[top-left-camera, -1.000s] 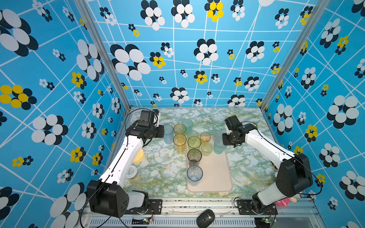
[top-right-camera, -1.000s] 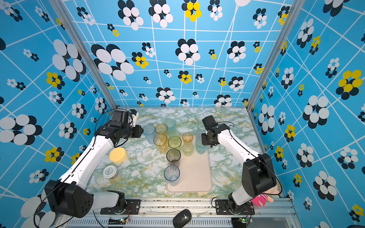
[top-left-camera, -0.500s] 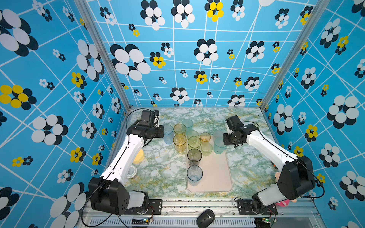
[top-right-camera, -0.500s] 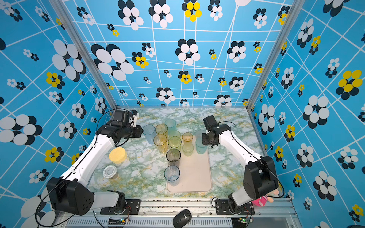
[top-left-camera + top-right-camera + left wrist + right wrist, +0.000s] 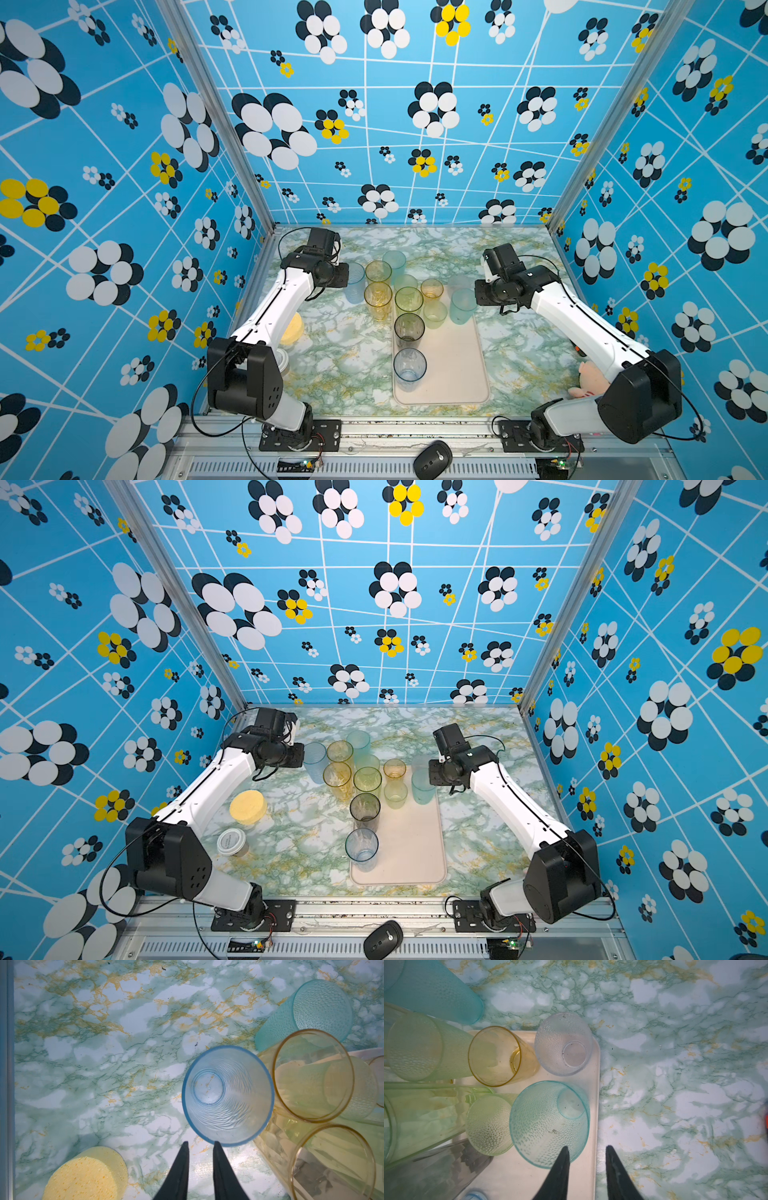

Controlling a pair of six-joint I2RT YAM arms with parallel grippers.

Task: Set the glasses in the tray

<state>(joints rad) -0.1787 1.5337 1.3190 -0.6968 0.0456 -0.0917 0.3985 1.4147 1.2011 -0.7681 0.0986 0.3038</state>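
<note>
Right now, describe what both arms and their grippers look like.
Both the left arm and right arm have white link shells, chunky black joints and loose black cables. The left gripper and right gripper each carry two slim, black, tapering fingers.

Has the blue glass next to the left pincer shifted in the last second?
No. The blue glass stands where it was, beside the same amber glass, off the tray.

Cream tray (image 5: 453, 365), rippled blue glass (image 5: 227, 1095), dimpled teal glass (image 5: 548, 1124), green-gold marbled table (image 5: 349, 357)
</note>
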